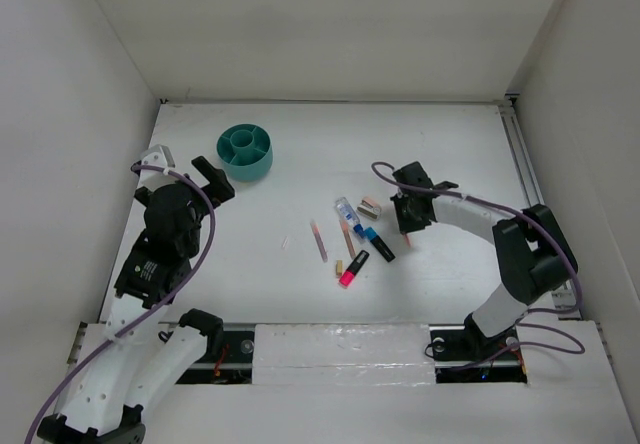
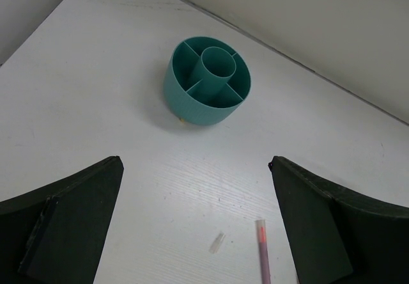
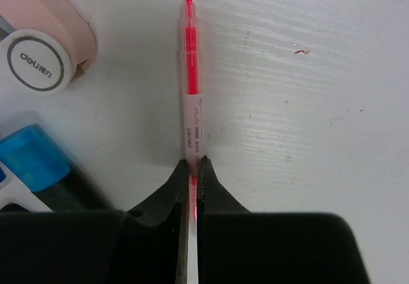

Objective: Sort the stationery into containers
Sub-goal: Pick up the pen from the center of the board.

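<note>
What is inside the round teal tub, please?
The teal tub shows only its dividers and central ring; no stationery appears inside. The near wall covers the floor of the front compartments, so those cannot be fully checked.

Far left on the surface: tub, ahead of the left jaws. Mid-surface, well apart from it, a loose cluster: tube and stapler on the far side, marker just nearer, highlighter nearest, tiny piece just left of it. Between tube and highlighter, second pen. Left of the cluster, first pen, alone. Right of the marker, third pen, pinched between the right jaws.
</note>
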`<action>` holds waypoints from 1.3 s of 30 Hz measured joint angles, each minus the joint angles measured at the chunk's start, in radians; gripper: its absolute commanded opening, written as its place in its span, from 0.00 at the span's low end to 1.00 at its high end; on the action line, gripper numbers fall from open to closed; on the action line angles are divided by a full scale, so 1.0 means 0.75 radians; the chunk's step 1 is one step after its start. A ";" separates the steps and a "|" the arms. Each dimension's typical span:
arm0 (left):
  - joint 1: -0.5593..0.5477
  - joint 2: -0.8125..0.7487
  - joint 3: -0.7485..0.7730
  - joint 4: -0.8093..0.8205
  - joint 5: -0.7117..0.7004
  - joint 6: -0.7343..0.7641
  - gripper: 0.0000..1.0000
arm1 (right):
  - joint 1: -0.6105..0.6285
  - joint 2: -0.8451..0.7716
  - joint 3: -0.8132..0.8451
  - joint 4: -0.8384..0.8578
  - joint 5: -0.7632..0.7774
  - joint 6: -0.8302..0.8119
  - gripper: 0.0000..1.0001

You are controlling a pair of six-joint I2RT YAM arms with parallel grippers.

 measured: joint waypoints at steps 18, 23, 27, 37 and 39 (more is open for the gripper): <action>-0.038 0.450 0.003 0.030 0.256 0.015 1.00 | 0.125 -0.545 -0.016 0.030 0.091 -0.011 0.00; -0.039 0.774 0.018 -0.020 0.427 0.004 1.00 | 0.197 -0.728 -0.072 0.026 0.062 -0.036 0.00; -0.042 0.872 0.019 -0.050 0.515 0.009 1.00 | 0.241 -0.829 -0.094 0.024 0.043 -0.050 0.00; -0.044 0.993 0.021 -0.033 0.673 0.058 0.95 | 0.264 -0.942 -0.167 0.040 -0.047 -0.070 0.00; -0.056 1.033 0.024 -0.036 0.675 0.063 0.94 | 0.269 -0.936 -0.178 0.055 -0.064 -0.071 0.00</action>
